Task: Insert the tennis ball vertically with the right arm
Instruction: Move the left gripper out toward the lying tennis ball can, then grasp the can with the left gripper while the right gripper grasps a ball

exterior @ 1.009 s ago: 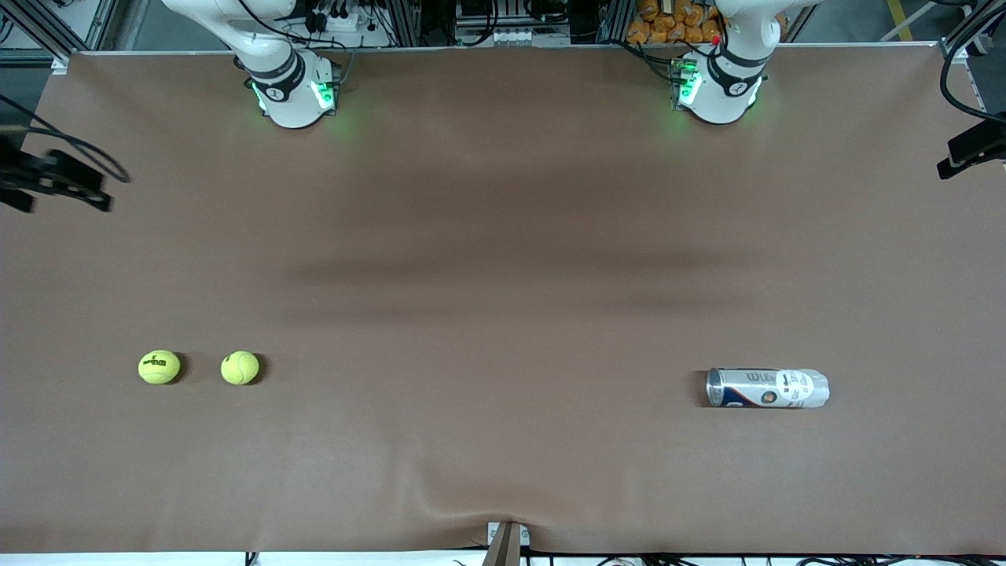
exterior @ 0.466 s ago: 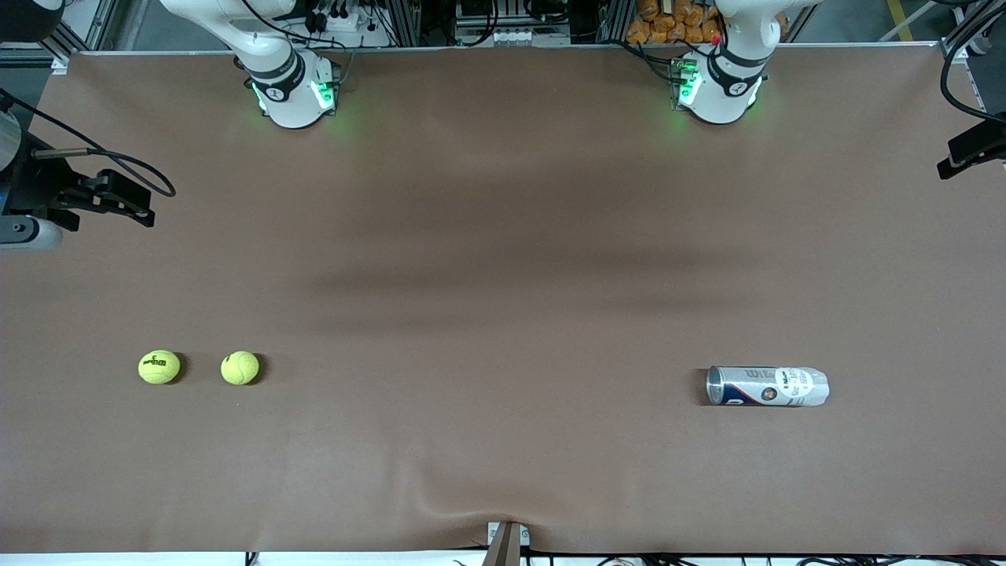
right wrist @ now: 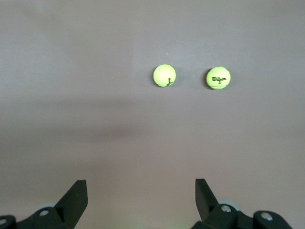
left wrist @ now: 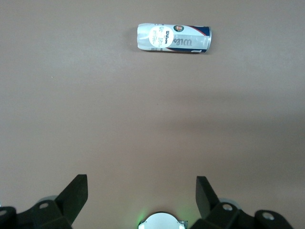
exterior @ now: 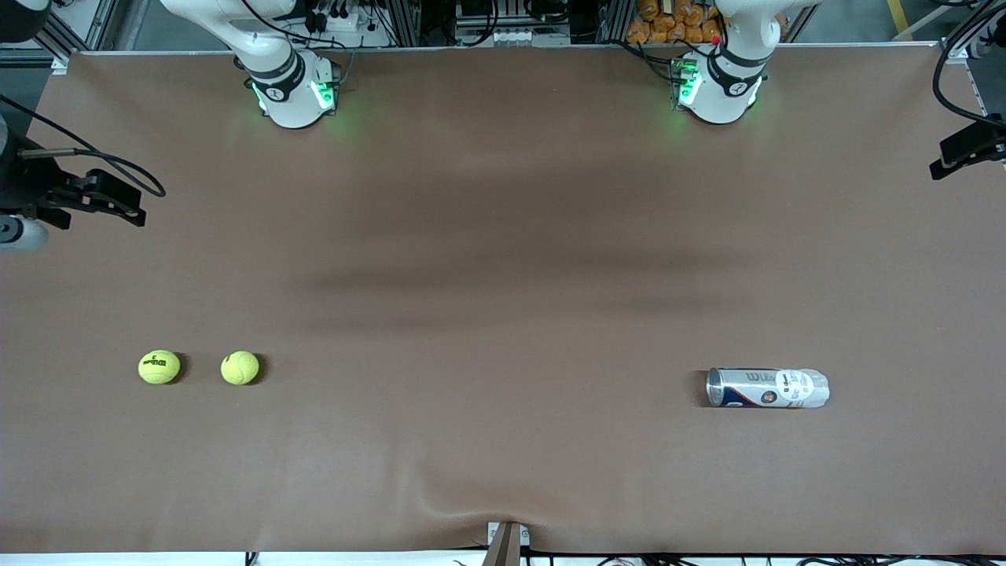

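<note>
Two yellow-green tennis balls lie side by side toward the right arm's end of the table, one with dark print [exterior: 159, 367] [right wrist: 218, 78] and one plainer [exterior: 240, 368] [right wrist: 164, 75]. A silver, white and blue ball can [exterior: 768, 387] [left wrist: 174, 38] lies on its side toward the left arm's end, its metal-rimmed end pointing at the balls. My right gripper [right wrist: 141, 188] hangs open and empty high over bare table, well short of the balls. My left gripper [left wrist: 141, 183] is open and empty too, high up and away from the can.
The table is covered by a brown cloth [exterior: 503, 275] with a small ridge at the front edge [exterior: 507, 527]. The right arm's black wrist parts and cable [exterior: 71, 196] jut in at one end of the front view, the left arm's [exterior: 967, 145] at the other.
The right arm's wrist swung into the front view from the table's end, then drew back slightly. The can's label looks the same. Balls unmoved.
</note>
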`<act>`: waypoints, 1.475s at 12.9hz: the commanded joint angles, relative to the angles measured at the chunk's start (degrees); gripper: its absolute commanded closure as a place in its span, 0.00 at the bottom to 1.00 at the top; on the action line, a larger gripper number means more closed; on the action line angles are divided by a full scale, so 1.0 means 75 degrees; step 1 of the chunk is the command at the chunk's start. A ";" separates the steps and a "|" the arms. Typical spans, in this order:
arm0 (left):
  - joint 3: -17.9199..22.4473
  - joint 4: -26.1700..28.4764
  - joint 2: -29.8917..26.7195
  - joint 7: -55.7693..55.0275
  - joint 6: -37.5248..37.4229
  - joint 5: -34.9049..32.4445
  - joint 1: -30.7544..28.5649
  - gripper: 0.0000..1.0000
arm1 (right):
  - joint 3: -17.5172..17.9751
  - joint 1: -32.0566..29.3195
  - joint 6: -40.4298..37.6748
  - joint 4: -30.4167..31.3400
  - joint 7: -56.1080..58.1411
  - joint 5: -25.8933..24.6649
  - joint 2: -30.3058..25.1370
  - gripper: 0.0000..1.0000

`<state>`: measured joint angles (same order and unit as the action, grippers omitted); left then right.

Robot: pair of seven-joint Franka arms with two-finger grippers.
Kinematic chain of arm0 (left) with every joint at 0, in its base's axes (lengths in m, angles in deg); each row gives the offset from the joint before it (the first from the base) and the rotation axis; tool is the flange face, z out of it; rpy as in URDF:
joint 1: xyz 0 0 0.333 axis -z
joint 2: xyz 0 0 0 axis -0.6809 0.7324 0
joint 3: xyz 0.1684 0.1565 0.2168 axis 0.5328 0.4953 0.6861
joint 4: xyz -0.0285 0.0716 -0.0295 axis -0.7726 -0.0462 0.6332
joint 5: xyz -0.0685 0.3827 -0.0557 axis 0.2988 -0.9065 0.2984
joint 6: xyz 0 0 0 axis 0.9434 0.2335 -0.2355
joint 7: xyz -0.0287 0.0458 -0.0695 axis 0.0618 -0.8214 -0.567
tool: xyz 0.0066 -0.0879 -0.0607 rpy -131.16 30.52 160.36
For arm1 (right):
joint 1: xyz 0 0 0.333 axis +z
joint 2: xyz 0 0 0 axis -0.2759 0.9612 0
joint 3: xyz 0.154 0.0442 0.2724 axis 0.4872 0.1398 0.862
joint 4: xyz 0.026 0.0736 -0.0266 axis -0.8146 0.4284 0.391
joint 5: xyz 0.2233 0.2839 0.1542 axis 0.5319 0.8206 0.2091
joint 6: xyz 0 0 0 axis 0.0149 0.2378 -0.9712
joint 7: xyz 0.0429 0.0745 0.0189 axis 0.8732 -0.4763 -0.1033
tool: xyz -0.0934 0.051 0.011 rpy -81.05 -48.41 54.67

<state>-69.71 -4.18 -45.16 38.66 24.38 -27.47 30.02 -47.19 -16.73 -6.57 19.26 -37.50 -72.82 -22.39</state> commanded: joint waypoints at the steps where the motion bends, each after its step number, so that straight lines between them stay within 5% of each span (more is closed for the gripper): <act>1: -0.0040 -0.0034 0.0394 0.0572 -0.0035 -0.0044 0.0090 0.00 | 0.0032 -0.0361 0.0196 0.0278 -0.0039 0.0450 -0.0173 0.00; 3: -0.0052 -0.0045 0.0804 0.0820 0.0129 -0.0429 0.0533 0.00 | -0.0038 -0.0175 0.0219 0.0429 -0.0097 0.0391 -0.0313 0.00; 5: -0.0063 -0.0046 0.1156 0.1334 0.0433 -0.1131 0.1153 0.00 | -0.0714 0.0514 0.0324 0.0583 -0.0097 0.0379 -0.0407 0.00; 14: -0.0087 -0.0034 0.3604 0.3278 0.1019 -0.3734 0.2105 0.00 | -0.0753 0.0295 0.0277 0.0945 0.0054 0.0437 -0.0431 0.00; 19: -0.0087 -0.0045 0.4870 0.5190 0.2633 -0.4709 0.2446 0.00 | -0.0777 -0.0091 0.1725 0.2699 0.0793 0.0367 -0.0817 0.00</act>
<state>-70.52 -3.22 -11.22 73.28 40.90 -60.57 47.89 -53.23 -15.47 0.98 31.63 -33.45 -70.90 -25.33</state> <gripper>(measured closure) 0.000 0.000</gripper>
